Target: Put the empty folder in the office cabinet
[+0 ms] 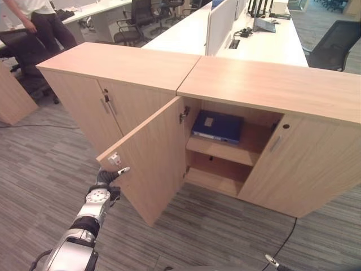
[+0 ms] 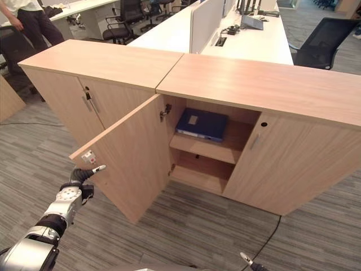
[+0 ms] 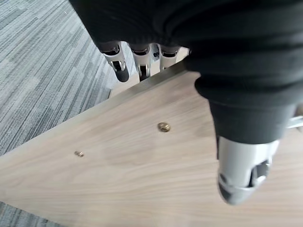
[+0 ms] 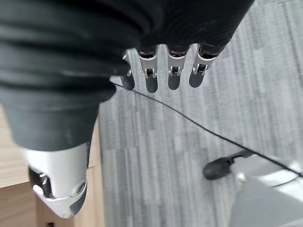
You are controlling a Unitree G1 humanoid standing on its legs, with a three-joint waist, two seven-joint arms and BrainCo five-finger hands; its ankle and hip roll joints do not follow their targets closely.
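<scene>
The folder [image 1: 217, 126] is seen flat on the upper shelf of the cabinet [image 1: 271, 84]. The door [image 1: 152, 158] edge is met by the left hand [image 1: 108, 176], fingers straight, nothing grasped. The right hand [image 4: 161, 71] hangs relaxed, empty. The door is best pushed shut evenly, near its free edge.

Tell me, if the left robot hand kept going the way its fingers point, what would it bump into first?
Most likely the open cabinet door. The left robot hand is already at the door's outer edge, fingers over it, so hardly any travel remains, though exact contact is hard to judge.
</scene>
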